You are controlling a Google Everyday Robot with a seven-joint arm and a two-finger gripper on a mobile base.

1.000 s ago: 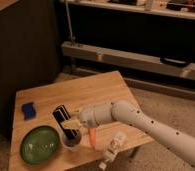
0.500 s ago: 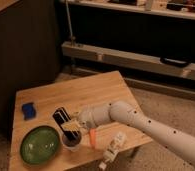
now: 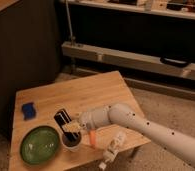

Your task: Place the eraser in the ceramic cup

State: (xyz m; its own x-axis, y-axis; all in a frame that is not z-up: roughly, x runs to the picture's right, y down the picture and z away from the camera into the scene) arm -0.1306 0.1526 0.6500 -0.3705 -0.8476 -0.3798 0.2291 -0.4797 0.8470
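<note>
Nearest, at the lower centre of the frame, the ceramic cup [image 3: 71, 142] sits on the table [image 3: 101, 95] just right of the green plate [image 3: 39, 145]. The pincer [image 3: 72, 127] has eased down a little over the cup's rim since 1 second ago; whether its grip is spread I cannot tell. The eraser [image 3: 62, 118] leans just behind, its lower end at the cup, so the drop looks close. Farther left lies the blue block [image 3: 27, 110].
</note>
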